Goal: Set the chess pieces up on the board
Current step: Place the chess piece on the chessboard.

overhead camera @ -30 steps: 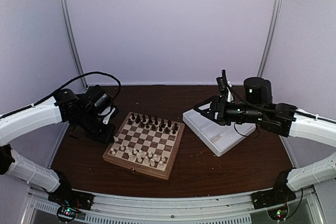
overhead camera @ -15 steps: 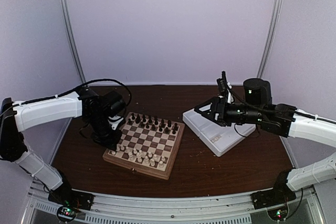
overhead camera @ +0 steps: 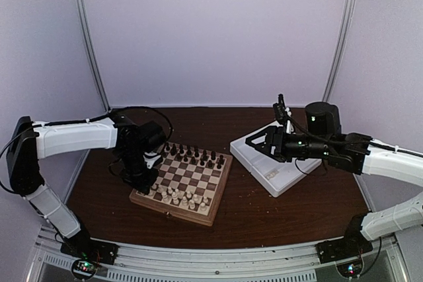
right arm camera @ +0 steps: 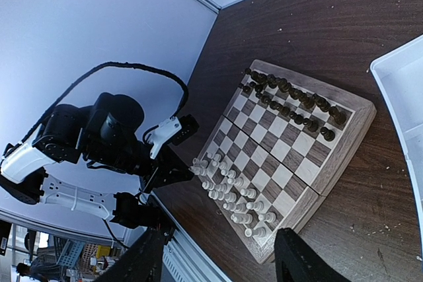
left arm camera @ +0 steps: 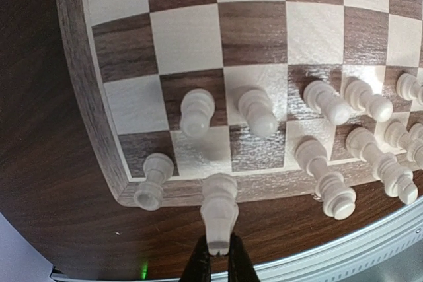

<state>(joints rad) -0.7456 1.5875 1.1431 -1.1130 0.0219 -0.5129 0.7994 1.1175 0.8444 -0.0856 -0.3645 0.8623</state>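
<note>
Left wrist view: the left gripper (left arm camera: 218, 261) has its jaws clamped on the head of one cream piece (left arm camera: 219, 212). The base of this piece lies over the near frame of the board (left arm camera: 86, 97), just beside a second cream piece (left arm camera: 152, 183) at the corner. More cream chess pieces (left arm camera: 317, 100) crowd the two near rows; dark pieces (overhead camera: 192, 154) line the far rows. The right gripper (overhead camera: 254, 142) hangs with jaws apart above a white tray (overhead camera: 274, 173), right of the board

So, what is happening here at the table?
The left tool is shut on a cream chess piece, holding it over the near edge of the board, by its left corner, beside the other cream pieces. The right tool hangs open near the white tray, holding nothing. Dark pieces line the far side.
</note>
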